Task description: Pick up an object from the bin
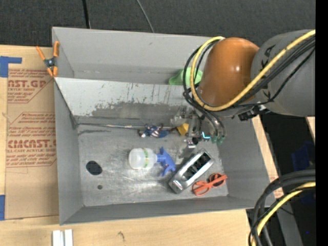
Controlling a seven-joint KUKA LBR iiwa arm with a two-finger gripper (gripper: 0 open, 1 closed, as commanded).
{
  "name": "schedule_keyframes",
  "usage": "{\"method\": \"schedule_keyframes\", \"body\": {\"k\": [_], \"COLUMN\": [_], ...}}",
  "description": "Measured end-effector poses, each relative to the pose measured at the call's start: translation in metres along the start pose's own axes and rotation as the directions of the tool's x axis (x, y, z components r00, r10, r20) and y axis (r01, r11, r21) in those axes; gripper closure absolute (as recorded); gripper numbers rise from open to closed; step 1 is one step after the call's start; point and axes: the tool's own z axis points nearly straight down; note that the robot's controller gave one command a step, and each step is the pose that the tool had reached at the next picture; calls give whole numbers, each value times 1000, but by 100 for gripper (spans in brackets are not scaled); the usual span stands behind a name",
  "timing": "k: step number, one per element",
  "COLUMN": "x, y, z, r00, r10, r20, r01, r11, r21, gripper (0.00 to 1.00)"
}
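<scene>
I hold the claw point(201, 133) low by the bin's point(66, 137) back wall, between a yellow piece point(182, 128) and the silver block point(190, 170), likely my nearest picks, though I cannot tell how wide it stands.

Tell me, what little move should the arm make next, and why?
Probably lower the gripper a little: it hangs by the bin's back wall, a small yellow thing beside it and a silver-and-black stapler-like thing in front, and seems to rest on neither.
</scene>
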Motion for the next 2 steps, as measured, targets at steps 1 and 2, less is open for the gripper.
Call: {"method": "schedule_keyframes", "body": {"k": [1, 2], "x": [-2, -8], "y": [0, 20], "z": [-5, 15], "r00": [1000, 1000], "r10": [0, 5], "r20": [8, 13], "r01": [0, -5], "r11": [1000, 1000], "r21": [0, 1], "gripper": [0, 0]}}
